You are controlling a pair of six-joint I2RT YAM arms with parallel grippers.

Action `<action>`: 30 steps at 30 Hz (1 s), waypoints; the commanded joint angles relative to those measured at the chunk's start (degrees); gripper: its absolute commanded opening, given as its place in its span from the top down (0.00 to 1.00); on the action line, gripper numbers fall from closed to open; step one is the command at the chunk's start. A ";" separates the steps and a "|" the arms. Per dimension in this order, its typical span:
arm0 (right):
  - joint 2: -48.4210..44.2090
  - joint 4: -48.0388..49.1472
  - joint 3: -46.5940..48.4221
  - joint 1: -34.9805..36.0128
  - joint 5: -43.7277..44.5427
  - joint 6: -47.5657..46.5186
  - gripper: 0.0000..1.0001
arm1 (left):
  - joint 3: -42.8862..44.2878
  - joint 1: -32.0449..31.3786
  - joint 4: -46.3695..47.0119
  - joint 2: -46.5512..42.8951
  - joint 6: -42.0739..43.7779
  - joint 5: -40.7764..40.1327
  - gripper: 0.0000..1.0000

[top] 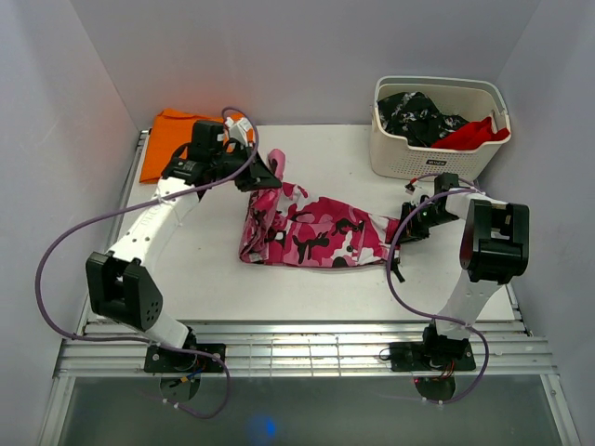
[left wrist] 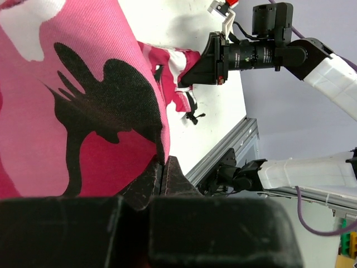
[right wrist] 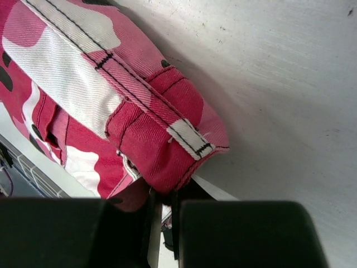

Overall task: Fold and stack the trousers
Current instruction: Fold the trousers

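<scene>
The trousers lie across the middle of the table, their long axis running left to right in the top view. I have both ends: my left gripper is clenched on the raised end at the garment's upper left, and my right gripper is clenched on the low end at its right. I judge the fold must carry one end along that axis onto the other; the orange cloth at upper left and the basket at upper right sit off that line.
</scene>
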 commanded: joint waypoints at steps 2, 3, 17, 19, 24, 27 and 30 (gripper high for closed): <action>1.15 -0.08 -1.04 0.70 -1.46 -1.27 0.92 | 2.32 -8.17 8.28 2.32 -6.67 -6.67 1.00; 1.15 0.01 -1.04 0.79 -1.81 -1.27 0.92 | 2.40 -9.32 9.94 3.80 -7.37 -7.47 1.00; 1.06 -0.08 -2.36 0.88 -3.31 -1.71 0.92 | 3.81 -23.91 20.76 16.55 -13.88 -14.94 1.00; 1.15 -0.17 -2.53 0.88 -3.48 -1.62 0.92 | 3.72 -25.14 21.47 17.43 -13.97 -16.35 1.00; 0.97 0.10 -2.88 0.88 -4.27 -1.18 0.92 | 5.74 -27.96 21.83 20.60 -14.76 -19.07 1.00; 1.06 0.27 -3.06 0.88 -4.71 -0.83 0.92 | 7.85 -29.45 21.39 22.88 -14.68 -20.83 1.00; 1.06 0.45 -3.06 0.88 -5.15 -0.57 0.92 | 9.70 -30.07 21.30 25.25 -15.55 -21.45 1.00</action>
